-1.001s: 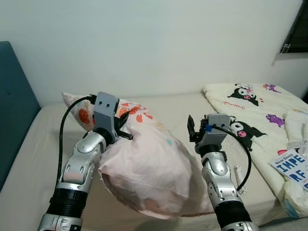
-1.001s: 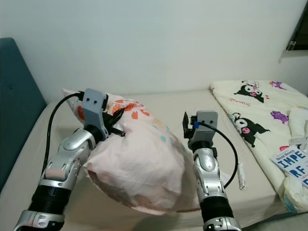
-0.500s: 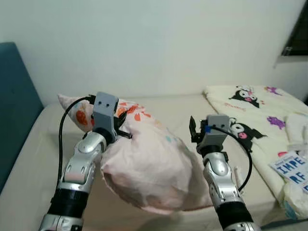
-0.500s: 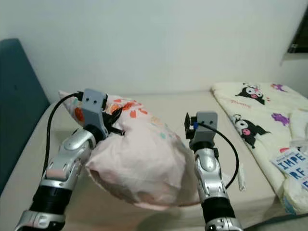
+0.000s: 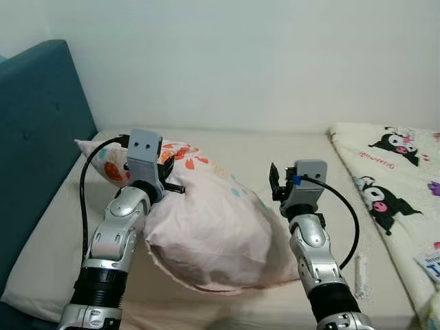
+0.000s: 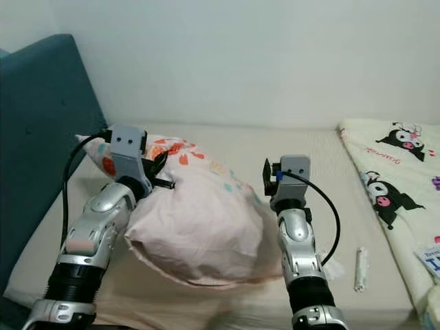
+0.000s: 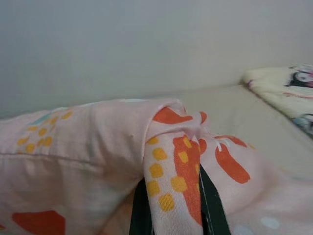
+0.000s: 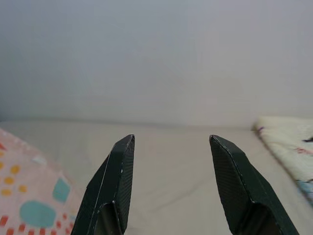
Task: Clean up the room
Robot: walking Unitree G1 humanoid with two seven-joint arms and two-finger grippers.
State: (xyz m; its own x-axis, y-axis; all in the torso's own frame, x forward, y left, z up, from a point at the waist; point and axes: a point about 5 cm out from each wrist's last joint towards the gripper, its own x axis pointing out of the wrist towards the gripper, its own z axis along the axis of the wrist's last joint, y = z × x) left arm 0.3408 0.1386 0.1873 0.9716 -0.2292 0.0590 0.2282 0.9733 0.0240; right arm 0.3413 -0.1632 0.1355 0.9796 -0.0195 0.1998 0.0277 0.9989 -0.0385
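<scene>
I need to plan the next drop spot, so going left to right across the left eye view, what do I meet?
Teal padded headboard → left gripper pinching the pink patterned pillow → right gripper, open → small white tube on the beige mattress → cream cartoon-print blanket.

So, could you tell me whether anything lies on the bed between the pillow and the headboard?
Nothing visible does. The left gripper pinches the pillow, and the beige mattress leads to the teal headboard.
</scene>
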